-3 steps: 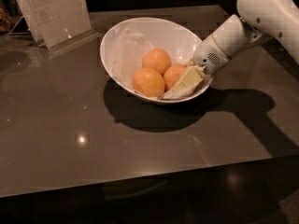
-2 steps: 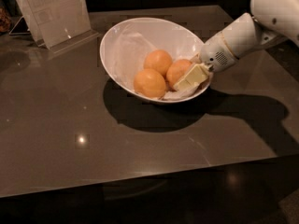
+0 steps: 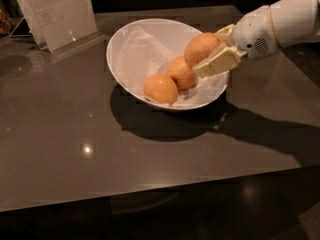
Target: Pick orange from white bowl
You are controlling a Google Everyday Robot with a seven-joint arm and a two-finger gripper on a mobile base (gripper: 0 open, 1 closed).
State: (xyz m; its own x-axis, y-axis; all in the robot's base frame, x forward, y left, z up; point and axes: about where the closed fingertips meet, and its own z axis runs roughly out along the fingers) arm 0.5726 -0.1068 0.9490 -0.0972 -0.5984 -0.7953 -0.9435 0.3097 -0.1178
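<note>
Two fingers [image 3: 218, 62] of the gripper [image 3: 206, 54] were clamped on the orange [image 3: 200, 48]. We could see the lower finger clearly, lying flat under the fruit's right side, while the other was mostly hidden behind it. The orange sat in that grasp above the right side of the white bowl [image 3: 165, 26], near the rim and higher than the two other oranges. One of those [image 3: 181, 72] lay just below and left of it. We could not tell whether the held fruit touched it. The other orange [image 3: 160, 88] rested farther left, on the crumpled paper [image 3: 135, 54] lining the bowl.

We judged the grasp done and the step in hand to be carrying the fruit out of the bowl. The next move called for a rise straight up and clear of the rim before any sideways travel, with the grip kept firm, since a round fruit could roll out from between flat fingers.

The arm [image 3: 280, 21] came in from the right edge, its white forearm sloping down and left toward the bowl, with the wrist over the table [image 3: 75, 134]. A clear sign holder [image 3: 55, 11] stood at the far left corner, well apart from the work.
</note>
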